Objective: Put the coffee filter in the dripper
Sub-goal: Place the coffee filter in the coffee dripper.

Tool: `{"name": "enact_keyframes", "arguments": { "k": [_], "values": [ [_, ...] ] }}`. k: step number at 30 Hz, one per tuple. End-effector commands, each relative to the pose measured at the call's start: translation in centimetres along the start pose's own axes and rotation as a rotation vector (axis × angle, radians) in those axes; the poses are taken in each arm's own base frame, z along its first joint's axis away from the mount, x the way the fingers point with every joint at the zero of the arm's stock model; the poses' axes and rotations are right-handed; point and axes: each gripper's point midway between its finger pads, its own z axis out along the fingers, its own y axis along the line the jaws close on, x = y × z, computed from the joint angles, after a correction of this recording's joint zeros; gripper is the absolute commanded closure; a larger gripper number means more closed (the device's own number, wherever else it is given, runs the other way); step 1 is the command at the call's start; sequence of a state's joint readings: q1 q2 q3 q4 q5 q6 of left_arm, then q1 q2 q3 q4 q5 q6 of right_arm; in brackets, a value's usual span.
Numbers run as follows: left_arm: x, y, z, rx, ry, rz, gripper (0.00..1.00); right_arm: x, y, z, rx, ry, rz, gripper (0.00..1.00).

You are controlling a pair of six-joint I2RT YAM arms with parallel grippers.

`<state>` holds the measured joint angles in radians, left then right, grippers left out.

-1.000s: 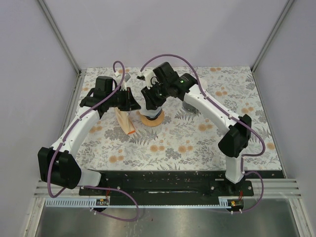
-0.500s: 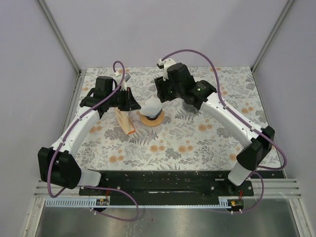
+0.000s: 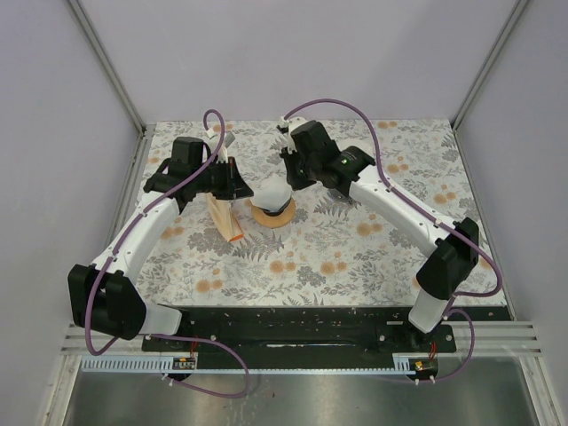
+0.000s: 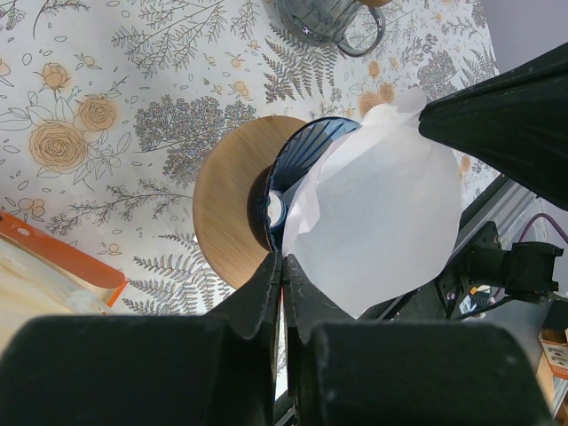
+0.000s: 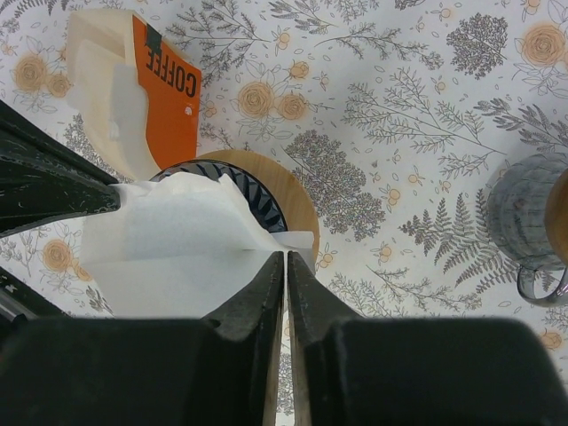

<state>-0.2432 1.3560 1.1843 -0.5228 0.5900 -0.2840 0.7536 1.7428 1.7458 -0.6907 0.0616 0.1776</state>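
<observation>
Covering most of the dark dripper, the white coffee filter hangs over it, near the middle of the tabletop toward the far edge. A grey mug is cut off in the left wrist view. The left gripper is clenched on the filter's edge. The right gripper pinches the opposite edge, jaws nearly together.

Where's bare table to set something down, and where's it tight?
Bare tablecloth: the near strip between the dripper and the arm bases, and the far right corner beyond the right arm. Crowded around the dripper: left arm, filter, filter pack.
</observation>
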Motion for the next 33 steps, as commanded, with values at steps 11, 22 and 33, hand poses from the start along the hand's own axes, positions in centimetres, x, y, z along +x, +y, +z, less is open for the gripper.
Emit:
{"name": "enact_keyframes", "arguments": {
  "k": [11,22,33],
  "values": [
    [-0.6,0.3,-0.1,-0.017,-0.039,0.054,0.92,1.2,1.3,1.7,-0.087,0.042,-0.022,0.89],
    [-0.8,0.8,0.2,-0.033,-0.039,0.063,0.89,1.9,1.9,2.7,-0.128,0.064,-0.058,0.91],
    [-0.8,0.2,0.0,-0.018,-0.037,0.046,0.89,-2.6,4.9,-1.5,-0.242,-0.102,-0.262,0.56]
  ]
}}
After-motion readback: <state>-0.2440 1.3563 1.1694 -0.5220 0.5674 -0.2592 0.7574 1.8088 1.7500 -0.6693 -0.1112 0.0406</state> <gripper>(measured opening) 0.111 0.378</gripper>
